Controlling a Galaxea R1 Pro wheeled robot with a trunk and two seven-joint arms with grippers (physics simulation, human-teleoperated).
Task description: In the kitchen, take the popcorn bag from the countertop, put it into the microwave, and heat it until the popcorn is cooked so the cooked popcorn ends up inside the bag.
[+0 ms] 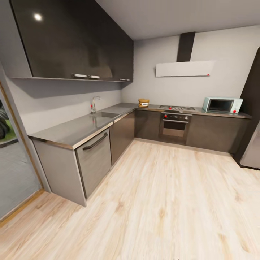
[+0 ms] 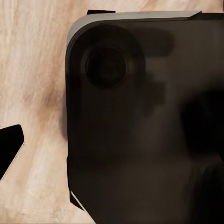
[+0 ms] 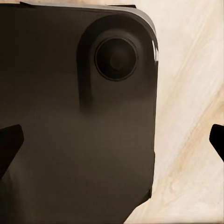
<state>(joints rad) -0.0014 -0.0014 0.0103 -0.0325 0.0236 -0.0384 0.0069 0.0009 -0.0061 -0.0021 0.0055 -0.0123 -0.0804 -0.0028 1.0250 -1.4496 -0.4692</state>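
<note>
The tan popcorn bag point(image 1: 143, 103) stands on the grey countertop point(image 1: 79, 128) in the far corner, beside the gas hob. The pale mint-blue microwave point(image 1: 222, 105) sits with its door closed at the right end of the far counter run. Both are far across the wood floor from me. My left gripper point(image 2: 112, 149) hangs over my own dark base, with one black fingertip point(image 2: 10, 149) at the picture's edge. My right gripper point(image 3: 112, 144) is open, its two black fingertips point(image 3: 9, 144) spread wide over the base, holding nothing.
A sink with a tap point(image 1: 94, 104) is set in the left counter run. The hob point(image 1: 177, 108) and built-in oven point(image 1: 175, 127) sit between bag and microwave. A tall dark unit point(image 1: 252, 119) stands at right. A broad plank floor point(image 1: 162, 202) lies ahead.
</note>
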